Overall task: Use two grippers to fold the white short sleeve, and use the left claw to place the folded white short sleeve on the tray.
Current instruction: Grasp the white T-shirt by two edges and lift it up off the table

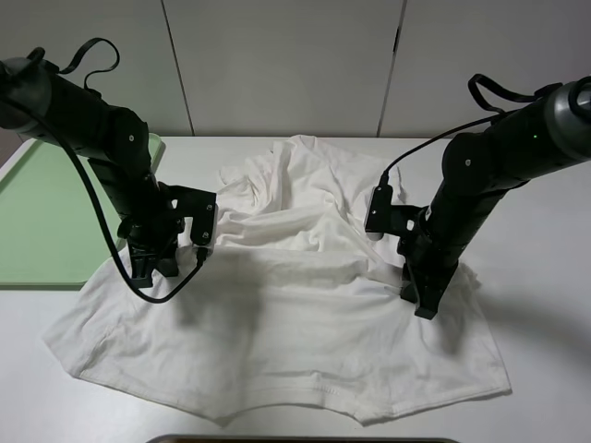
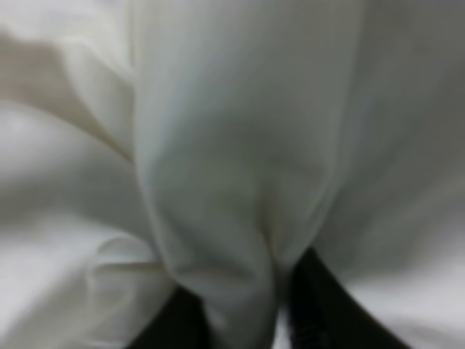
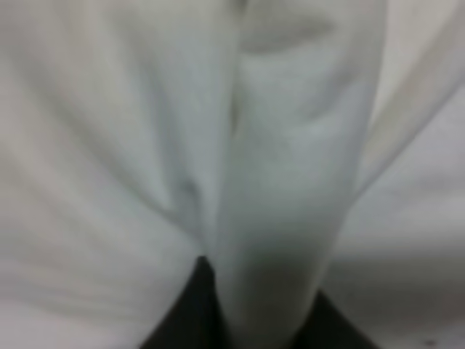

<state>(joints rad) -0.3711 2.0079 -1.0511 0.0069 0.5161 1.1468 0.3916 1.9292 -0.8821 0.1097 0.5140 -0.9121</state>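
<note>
Exterior high view: the white short sleeve (image 1: 286, 314) lies spread over the white table (image 1: 545, 258). It is wrinkled, with its curved neckline toward the near edge and its lower part bunched in loose folds toward the far side. The tray (image 1: 46, 212), light green with a low rim, sits at the left end of the table. The shirt's left side lies near the tray's near corner, but I cannot tell whether they touch. The left gripper (image 1: 148, 268) is down on the cloth at the shirt's left side, and a black cable (image 1: 102, 231) loops beside it. The right gripper (image 1: 423, 303) is down on the cloth at the shirt's right side. The two are well apart, with the middle of the shirt between them.

Left wrist view: blurred white fabric fills the picture. A thick fold of it runs down between the two black fingers (image 2: 320, 316), so this claw is pinched onto the shirt.

Right wrist view: it is much the same here, soft and out of focus. A ridge of white cloth stands between the dark fingers (image 3: 185, 316), which are nipped onto it from either side.
</note>
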